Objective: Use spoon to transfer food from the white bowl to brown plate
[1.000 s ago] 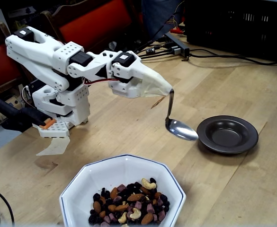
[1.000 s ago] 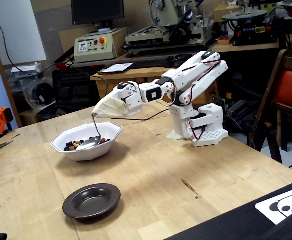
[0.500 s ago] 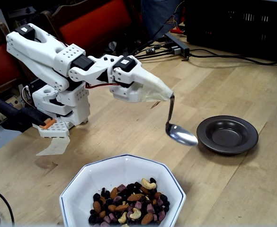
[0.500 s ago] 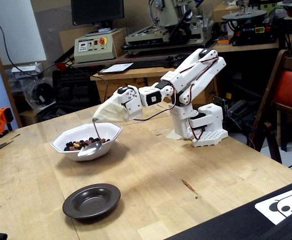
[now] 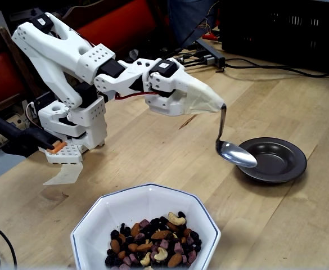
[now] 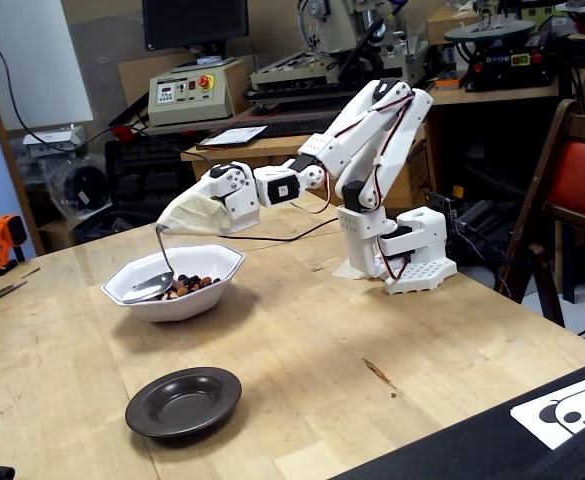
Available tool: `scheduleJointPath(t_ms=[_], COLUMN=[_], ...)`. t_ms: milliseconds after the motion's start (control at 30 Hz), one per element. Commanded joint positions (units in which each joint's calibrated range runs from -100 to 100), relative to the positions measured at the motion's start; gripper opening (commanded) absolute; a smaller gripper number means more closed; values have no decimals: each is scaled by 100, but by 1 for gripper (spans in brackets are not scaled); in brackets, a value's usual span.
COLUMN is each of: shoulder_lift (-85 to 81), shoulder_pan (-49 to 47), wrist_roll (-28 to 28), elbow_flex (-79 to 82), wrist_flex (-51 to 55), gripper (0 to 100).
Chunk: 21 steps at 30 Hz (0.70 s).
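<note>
The gripper is hidden under a cloth cover, so I cannot tell how its fingers sit; the spoon hangs handle-up below the tip, apparently empty; the food in the white bowl lies off to one side of it; the brown plate waits apart.

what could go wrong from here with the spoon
The spoon hangs from the tool by the very end of its thin handle, so it may twist when pushed into the food. The food lies low across the bottom of the white bowl; a shallow pass might come up empty.
</note>
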Motion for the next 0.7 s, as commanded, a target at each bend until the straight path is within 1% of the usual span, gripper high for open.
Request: scheduleJointPath(t_ms=[0,333,667], shoulder_lift=[623,2189,3088], shoulder_pan=[-17,12,42], wrist_roll=[-10,-10,29], elbow_flex=[-382,-462,-462], wrist_flex=[-1012,-2735,-3629], gripper=[2,2,2])
